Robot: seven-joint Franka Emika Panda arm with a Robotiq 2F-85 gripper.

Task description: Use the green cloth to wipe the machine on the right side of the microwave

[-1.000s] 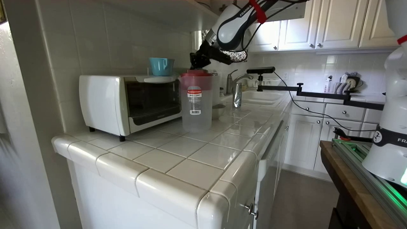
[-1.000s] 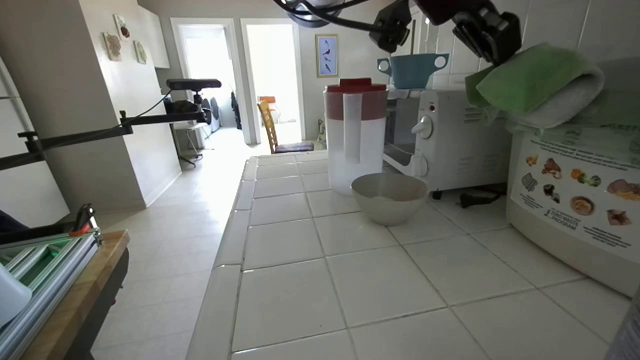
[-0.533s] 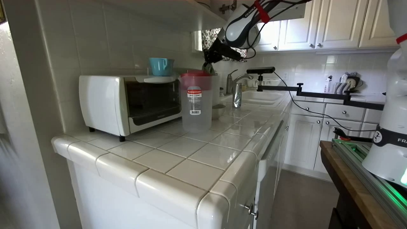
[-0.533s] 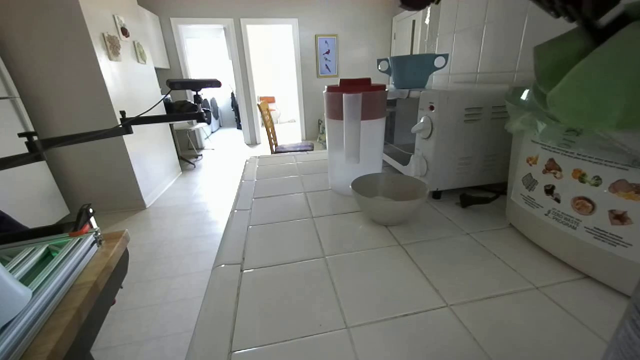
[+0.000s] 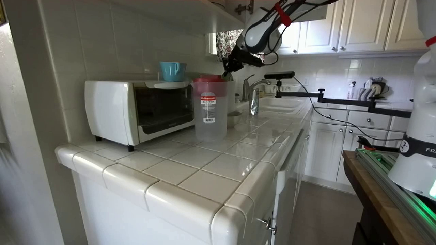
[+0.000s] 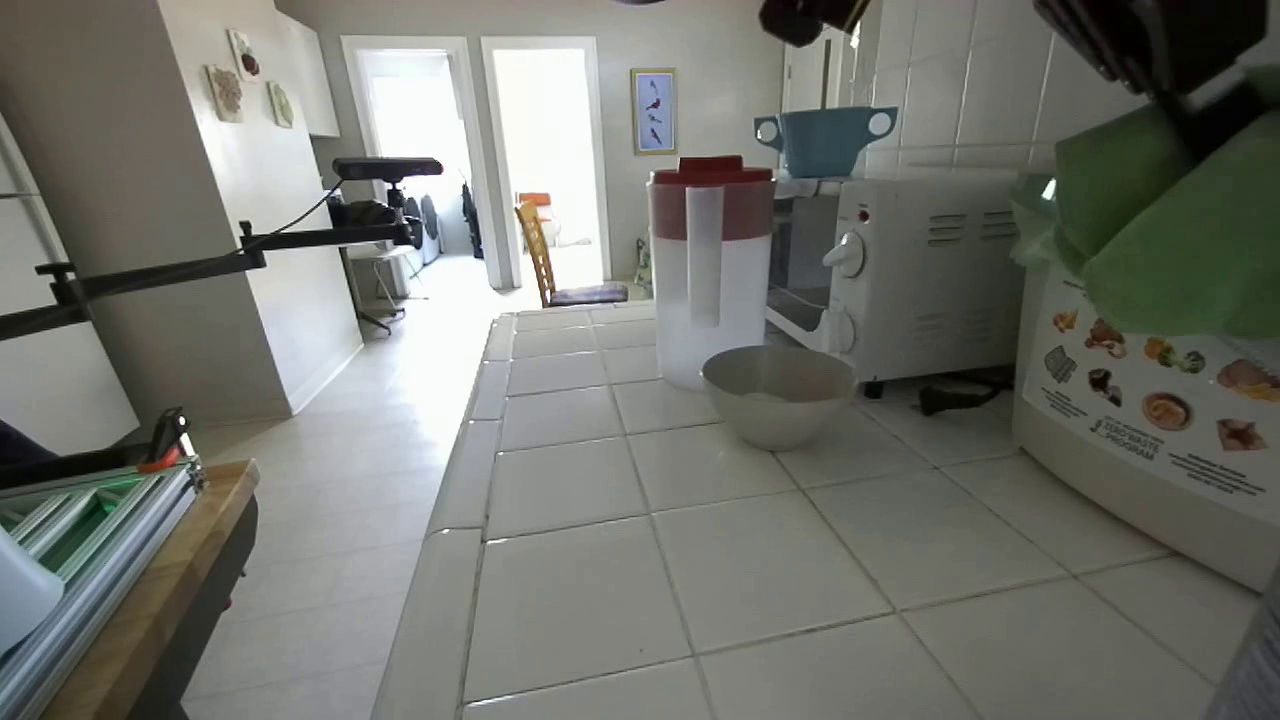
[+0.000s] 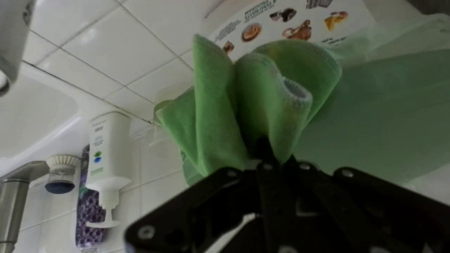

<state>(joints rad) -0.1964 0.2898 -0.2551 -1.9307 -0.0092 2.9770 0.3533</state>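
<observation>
End effector (image 7: 276,157) gripping the green cloth (image 7: 218,116), fabric bunched and flaring. I have it near the white bin (image 6: 1115,445) with food pictures, next to the toaster oven (image 6: 930,280); whether cloth meets bin, I can't tell.

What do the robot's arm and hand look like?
The arm is smooth, rounded and white with black parts. A red strap wraps it, black cables loop alongside, and a black band near its bottom shows white letters starting "FRA". The gripper is black and angular, with round pale bolts.
</observation>
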